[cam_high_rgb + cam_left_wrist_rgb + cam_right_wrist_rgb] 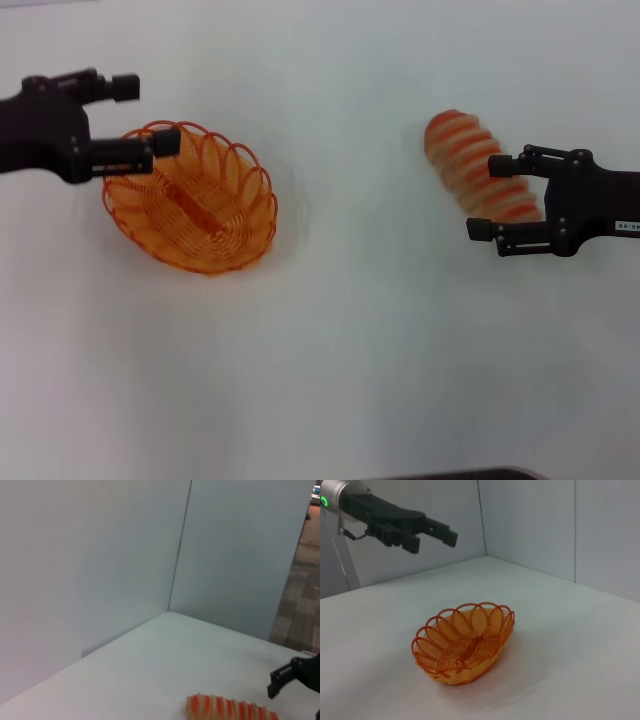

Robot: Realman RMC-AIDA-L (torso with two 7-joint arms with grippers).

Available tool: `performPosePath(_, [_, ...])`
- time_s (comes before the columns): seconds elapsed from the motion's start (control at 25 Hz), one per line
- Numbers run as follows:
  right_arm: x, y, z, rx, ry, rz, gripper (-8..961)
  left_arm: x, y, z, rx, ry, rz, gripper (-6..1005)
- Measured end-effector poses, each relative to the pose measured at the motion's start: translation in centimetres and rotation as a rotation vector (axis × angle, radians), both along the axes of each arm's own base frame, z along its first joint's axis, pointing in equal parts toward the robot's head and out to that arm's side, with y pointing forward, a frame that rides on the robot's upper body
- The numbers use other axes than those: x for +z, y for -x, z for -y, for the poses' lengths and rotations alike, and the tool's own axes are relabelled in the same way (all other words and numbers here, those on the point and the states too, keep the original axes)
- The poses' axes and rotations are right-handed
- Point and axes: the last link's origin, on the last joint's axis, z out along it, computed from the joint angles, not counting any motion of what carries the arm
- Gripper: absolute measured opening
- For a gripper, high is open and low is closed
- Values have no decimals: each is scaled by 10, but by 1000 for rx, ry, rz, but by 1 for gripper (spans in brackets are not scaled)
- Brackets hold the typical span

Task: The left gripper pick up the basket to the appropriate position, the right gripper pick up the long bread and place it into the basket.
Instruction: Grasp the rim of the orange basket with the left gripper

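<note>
On the left half of the worktop [350,380] sits the basket [192,198], upright, empty, resting flat. Left end effector [140,118] hangs above its far-left rim, fingers spread, one prong over the rim loops; right wrist view shows it raised clear of the basket, not touching. Long bread [472,165] lies on the right half toward the far edge, angled. Right end effector [496,197] sits at the bread's near end, fingers spread, one over it and one off its near edge, nothing pinched yet; contact cannot be told.

Handling, as a guess: basket looks light, stiff wire, could tip if taken at one side, so pinch a rim loop firmly. Bread looks light, maybe soft, ridged so decent grip; take it across the width nearer the middle, since an end hold may let it droop.
</note>
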Motion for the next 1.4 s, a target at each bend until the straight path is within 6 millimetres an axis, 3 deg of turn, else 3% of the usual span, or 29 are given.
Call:
performPosePath(0.36, [0, 0, -1, -2, -4, -3, 925, 9, -17, -18, -6, -60, 55, 851])
performPosePath(0.8, [2, 3, -2, 15, -5, 0, 924, 17, -41, -52, 100, 45, -48, 832])
performPosePath(1.04, [4, 2, -5, 19, -12, 8, 925, 16, -59, -74, 181, 66, -178, 812])
performPosePath(1.4, [5, 2, -6, 19, -17, 12, 924, -2, -82, -98, 277, 76, -486, 805])
